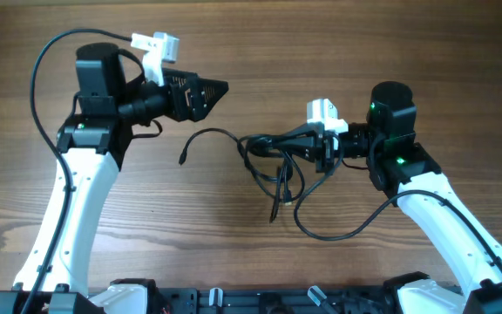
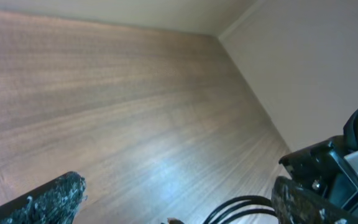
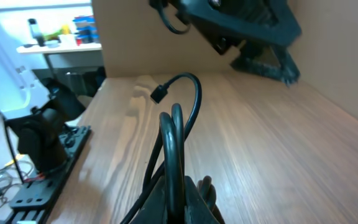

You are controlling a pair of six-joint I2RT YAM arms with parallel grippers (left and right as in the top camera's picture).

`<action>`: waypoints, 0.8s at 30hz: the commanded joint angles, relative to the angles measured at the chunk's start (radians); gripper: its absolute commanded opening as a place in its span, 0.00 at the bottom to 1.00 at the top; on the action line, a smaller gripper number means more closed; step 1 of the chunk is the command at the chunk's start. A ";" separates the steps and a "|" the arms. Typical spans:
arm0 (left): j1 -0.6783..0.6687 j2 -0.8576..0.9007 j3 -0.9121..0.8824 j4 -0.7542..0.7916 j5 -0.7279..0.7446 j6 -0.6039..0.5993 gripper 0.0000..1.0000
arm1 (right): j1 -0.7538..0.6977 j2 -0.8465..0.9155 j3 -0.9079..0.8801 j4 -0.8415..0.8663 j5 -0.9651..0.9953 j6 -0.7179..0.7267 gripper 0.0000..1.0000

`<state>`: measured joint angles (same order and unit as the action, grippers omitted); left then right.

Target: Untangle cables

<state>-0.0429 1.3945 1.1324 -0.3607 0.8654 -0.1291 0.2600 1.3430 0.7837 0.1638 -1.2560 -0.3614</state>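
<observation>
Cables (image 1: 273, 166): thin black cords in one tangled bundle, mid-worktop (image 1: 190, 244), slightly toward its right edge. One plug end (image 1: 183, 160) curls out leftward; one loop trails toward the near edge.
Right fingers (image 3: 201, 186): pressed together, pinching the bundle's right side.
Left fingers (image 1: 218, 87): spread wide, empty, left of the middle, apart from the cables.

A wooden table (image 1: 190, 249) fills the overhead view. Beyond its edge, in the right wrist view, a white shelf (image 3: 55, 45) carries a bottle (image 3: 35, 30) and blue boxes (image 3: 84, 26)
</observation>
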 commanded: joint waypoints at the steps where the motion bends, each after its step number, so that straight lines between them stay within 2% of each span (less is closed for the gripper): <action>1: -0.005 -0.020 -0.003 -0.089 0.043 0.089 1.00 | -0.002 0.008 0.000 0.032 -0.101 -0.036 0.04; 6: -0.040 -0.020 -0.003 -0.226 0.043 0.304 1.00 | -0.002 0.008 0.000 0.109 -0.225 -0.064 0.04; 14: -0.133 -0.020 -0.003 -0.358 0.043 0.493 0.96 | -0.002 0.008 0.000 0.121 -0.227 -0.056 0.04; 21: -0.192 -0.020 -0.003 -0.387 0.043 0.524 0.95 | -0.002 0.008 0.000 0.121 -0.227 -0.054 0.04; 24: -0.210 -0.020 -0.003 -0.419 0.048 0.580 0.95 | -0.002 0.008 0.000 0.121 -0.227 -0.054 0.04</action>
<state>-0.2333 1.3933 1.1320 -0.7540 0.8890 0.3626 0.2600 1.3430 0.7834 0.2779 -1.4403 -0.3996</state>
